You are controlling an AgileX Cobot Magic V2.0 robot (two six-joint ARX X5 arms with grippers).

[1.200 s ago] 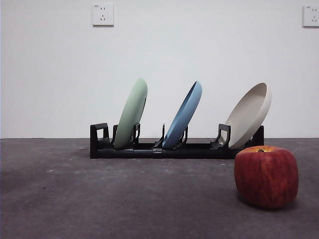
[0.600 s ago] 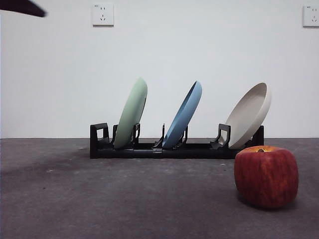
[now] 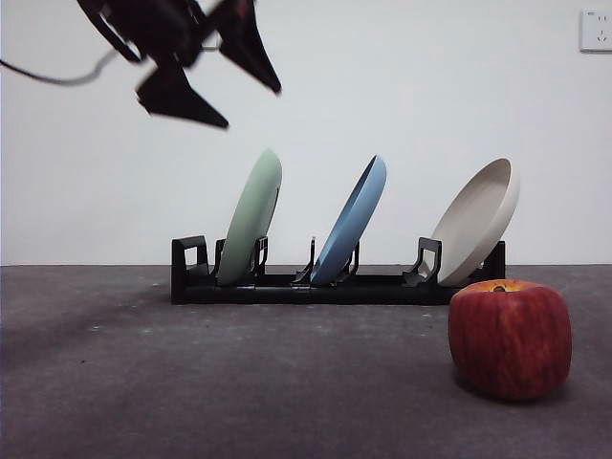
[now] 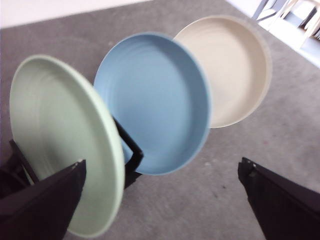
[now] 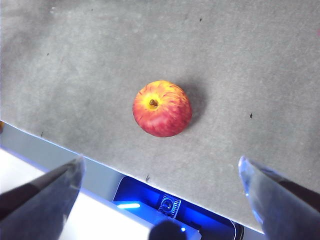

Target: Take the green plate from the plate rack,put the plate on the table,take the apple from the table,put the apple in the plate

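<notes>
**Three plates racked, apple alone on the counter**

White wall behind, with a socket point(image 3: 600, 29) at its upper corner carrying no writing that can be read; the dark grey counter point(image 3: 239, 382) holds the plate rack point(image 3: 287, 287), a long black frame; the green plate point(image 3: 251, 218) leans in an end slot, beside it the blue plate point(image 3: 351, 222), then the cream plate point(image 3: 478, 222), each apart from the next; the left gripper point(image 3: 229, 91) hangs above the green plate, jaws spread wide, touching nothing; the apple point(image 3: 510, 338) sits on the counter in front of the rack, well apart from it; the right gripper point(image 5: 160, 175) hovers over the apple, jaws wide apart
</notes>
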